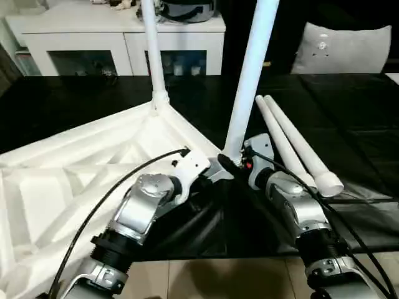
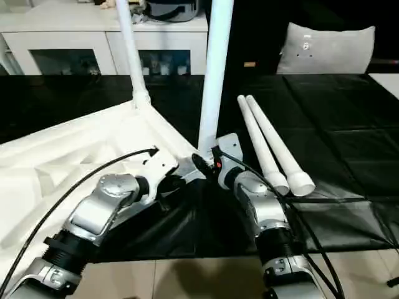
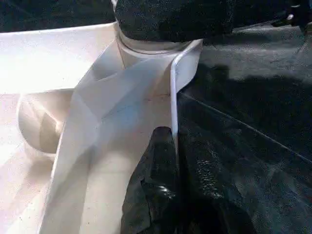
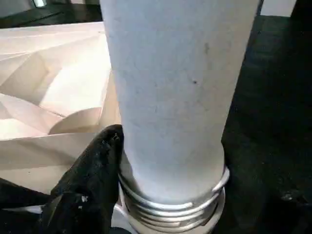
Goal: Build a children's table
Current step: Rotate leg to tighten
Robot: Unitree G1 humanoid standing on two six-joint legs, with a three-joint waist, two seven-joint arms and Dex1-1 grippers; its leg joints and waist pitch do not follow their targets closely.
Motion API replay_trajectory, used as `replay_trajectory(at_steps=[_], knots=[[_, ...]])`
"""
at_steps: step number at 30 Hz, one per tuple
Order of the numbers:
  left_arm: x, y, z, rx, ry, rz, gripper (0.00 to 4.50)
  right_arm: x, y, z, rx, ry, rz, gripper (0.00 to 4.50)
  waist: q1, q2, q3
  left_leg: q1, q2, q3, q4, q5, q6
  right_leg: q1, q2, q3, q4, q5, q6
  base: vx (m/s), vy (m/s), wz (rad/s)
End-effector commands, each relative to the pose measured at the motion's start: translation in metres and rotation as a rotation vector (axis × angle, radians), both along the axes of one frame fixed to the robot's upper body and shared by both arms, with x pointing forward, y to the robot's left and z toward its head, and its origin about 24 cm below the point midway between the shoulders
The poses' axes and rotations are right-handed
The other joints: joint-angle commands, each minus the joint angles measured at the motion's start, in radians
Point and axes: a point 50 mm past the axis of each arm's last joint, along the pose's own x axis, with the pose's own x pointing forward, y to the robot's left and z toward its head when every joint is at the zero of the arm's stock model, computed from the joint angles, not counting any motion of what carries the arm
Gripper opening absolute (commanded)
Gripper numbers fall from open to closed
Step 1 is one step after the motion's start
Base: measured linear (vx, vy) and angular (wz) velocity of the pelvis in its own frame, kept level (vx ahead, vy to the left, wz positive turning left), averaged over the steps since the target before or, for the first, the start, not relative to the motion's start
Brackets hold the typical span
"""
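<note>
The children's table (image 1: 75,162), smooth white moulded plastic with a ribbed underside, lies upside down on a counter (image 1: 349,143) draped in crinkled black sheeting, one round tapered leg (image 1: 153,56) upright in its far corner socket and two loose legs (image 1: 293,143) side by side on the black beside it. The right gripper (image 4: 161,195) has its fingers (image 4: 87,185) spread around a second upright leg (image 1: 249,81) just above its threaded collar at the near corner, while the left gripper (image 3: 163,185), fingers pressed together, touches the thin rim there. Behind stand a white cabinet (image 1: 124,43) with glass doors and a grey cushion (image 1: 343,50).
</note>
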Motion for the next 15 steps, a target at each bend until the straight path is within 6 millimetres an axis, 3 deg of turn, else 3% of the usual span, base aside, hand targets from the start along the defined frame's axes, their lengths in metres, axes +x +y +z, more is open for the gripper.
replay_trajectory(at_steps=[1,7,11,15], knots=[[0.002,-0.024,0.021,-0.043,-0.116,-0.097,0.0,-0.017,0.022,-0.02,0.069,0.1,0.116,3.37,0.006,-0.004,-0.045,-0.001,0.038,-0.018,-0.076,-0.237,0.031,0.023,-0.076,0.041,-0.087,-0.175,-0.178,0.0,0.0,0.0],[0.009,0.003,0.016,0.031,-0.134,-0.097,0.0,-0.023,0.0,-0.009,0.089,0.007,0.229,3.9,0.024,0.002,-0.056,-0.008,0.04,-0.013,-0.061,-0.127,0.077,0.03,-0.073,0.035,-0.067,0.04,-0.212,0.0,0.0,0.0],[0.01,0.014,0.015,0.051,-0.128,-0.128,0.0,-0.027,-0.012,-0.001,0.074,-0.034,0.304,4.31,0.03,0.002,-0.056,-0.011,0.039,-0.013,-0.059,-0.126,0.093,0.031,-0.071,0.033,-0.064,0.064,-0.214,0.0,0.0,0.0],[0.005,0.029,0.01,0.115,-0.121,-0.275,0.0,-0.028,-0.041,0.013,0.011,-0.046,0.413,4.48,0.026,0.004,-0.055,-0.008,0.041,-0.014,-0.06,-0.149,0.084,0.03,-0.072,0.032,-0.068,0.013,-0.218,0.0,0.0,0.0]])
